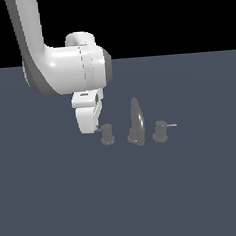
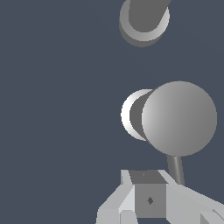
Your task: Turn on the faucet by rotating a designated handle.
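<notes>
Gripper (image 1: 94, 127) sits at the exterior view's left of the handle (image 1: 107, 135), touching its pin. Finger state cannot be told. Spout (image 1: 136, 122) stands just right.

A flat, uniform slate-blue floor (image 1: 121, 200) is seen filling the lower part of the exterior view. Beyond the floor's far edge, a straight horizon, only plain black backdrop (image 1: 172, 15) is shown. The floor is evenly lit throughout.
</notes>
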`<state>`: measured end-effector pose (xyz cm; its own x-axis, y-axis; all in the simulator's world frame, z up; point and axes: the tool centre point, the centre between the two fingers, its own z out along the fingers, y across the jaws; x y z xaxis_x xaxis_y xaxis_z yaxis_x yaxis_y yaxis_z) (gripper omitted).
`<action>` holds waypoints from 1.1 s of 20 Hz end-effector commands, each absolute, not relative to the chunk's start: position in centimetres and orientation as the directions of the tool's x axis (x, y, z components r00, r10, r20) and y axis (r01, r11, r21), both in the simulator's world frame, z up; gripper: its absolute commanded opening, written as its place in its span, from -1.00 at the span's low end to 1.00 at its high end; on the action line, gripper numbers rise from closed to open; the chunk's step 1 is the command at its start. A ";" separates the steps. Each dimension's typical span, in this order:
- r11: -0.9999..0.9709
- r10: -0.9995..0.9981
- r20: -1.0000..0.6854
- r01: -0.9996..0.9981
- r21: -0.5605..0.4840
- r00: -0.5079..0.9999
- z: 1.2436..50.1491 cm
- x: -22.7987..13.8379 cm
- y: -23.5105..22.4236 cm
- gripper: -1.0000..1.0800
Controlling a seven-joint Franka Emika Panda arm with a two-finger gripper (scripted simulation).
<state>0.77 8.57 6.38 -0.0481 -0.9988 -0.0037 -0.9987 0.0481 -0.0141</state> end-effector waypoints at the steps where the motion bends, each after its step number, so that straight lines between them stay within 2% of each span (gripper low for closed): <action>1: 0.048 -0.999 0.000 -0.999 -0.006 -0.048 6.4 -0.4 8.4 -1.00; 10: 0.044 -0.999 0.000 -0.999 -0.001 -0.044 6.4 -3.5 8.3 -1.00; 12: 0.030 -1.000 -0.010 -0.999 -0.011 -0.030 6.3 -2.8 9.3 -1.00; 22: 0.042 -0.999 -0.001 -0.999 -0.001 -0.042 6.4 -5.4 5.5 -1.00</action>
